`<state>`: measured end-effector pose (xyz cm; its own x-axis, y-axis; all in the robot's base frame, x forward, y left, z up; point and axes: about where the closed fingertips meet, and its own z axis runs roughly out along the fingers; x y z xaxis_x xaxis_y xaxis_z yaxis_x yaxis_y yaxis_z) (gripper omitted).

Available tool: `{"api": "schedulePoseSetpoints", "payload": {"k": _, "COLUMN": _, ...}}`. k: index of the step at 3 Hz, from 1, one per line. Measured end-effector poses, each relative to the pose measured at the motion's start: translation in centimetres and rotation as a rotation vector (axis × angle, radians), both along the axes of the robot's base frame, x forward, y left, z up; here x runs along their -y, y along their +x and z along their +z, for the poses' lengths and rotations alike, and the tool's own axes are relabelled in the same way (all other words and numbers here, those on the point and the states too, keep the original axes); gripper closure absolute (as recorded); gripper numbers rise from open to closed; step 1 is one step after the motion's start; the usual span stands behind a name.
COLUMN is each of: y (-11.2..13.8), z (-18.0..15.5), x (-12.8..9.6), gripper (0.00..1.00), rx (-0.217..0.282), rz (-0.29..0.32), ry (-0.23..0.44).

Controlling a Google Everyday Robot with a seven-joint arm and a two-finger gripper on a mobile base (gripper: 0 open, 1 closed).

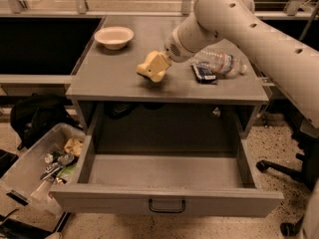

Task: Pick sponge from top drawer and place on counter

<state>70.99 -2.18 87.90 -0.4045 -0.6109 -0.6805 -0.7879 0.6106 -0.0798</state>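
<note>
The pale yellow sponge [152, 67] hangs at the tip of my arm, just above the middle of the grey counter [109, 76], with its shadow right beneath it. My gripper [160, 62] is shut on the sponge and reaches in from the upper right; the sponge hides most of the fingers. The top drawer [167, 201] is pulled fully open below the counter. Its inside shows nothing in it, and its dark pull handle [166, 207] faces me.
A white bowl [113, 36] sits at the counter's back left. A plastic bottle [223, 62] and a dark packet [203, 73] lie on its right side. A clear bin [37, 167] of clutter stands on the floor to the left, beside a black bag [40, 119]. A chair base [281, 169] is at the right.
</note>
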Motion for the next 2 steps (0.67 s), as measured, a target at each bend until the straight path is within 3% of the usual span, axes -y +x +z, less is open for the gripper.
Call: {"api": "schedulePoseSetpoints", "payload": {"k": 2, "y": 0.7, "z": -2.9, "x": -1.9, "gripper": 1.0, "rx": -0.084, "rz": 0.1, "ry": 0.097}}
